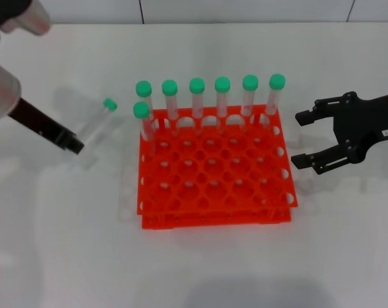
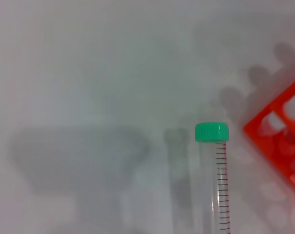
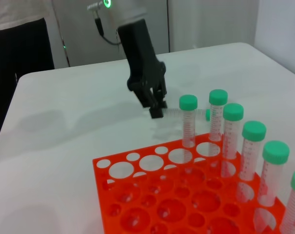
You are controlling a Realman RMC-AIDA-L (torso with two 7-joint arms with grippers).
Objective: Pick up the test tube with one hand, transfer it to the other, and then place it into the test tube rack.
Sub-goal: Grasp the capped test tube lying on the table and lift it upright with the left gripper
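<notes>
White table (image 1: 65,244): left end effector (image 1: 75,145) grips the test tube (image 1: 99,125) (tilted).

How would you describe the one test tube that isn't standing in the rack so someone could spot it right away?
Start at the orange-red test tube rack in the middle of the white table, then look to the robot's left of it. There the test tube, clear with a green cap, sits slanted at the tip of the left hand. Unlike the seven upright tubes in the rack, it is outside it.
</notes>
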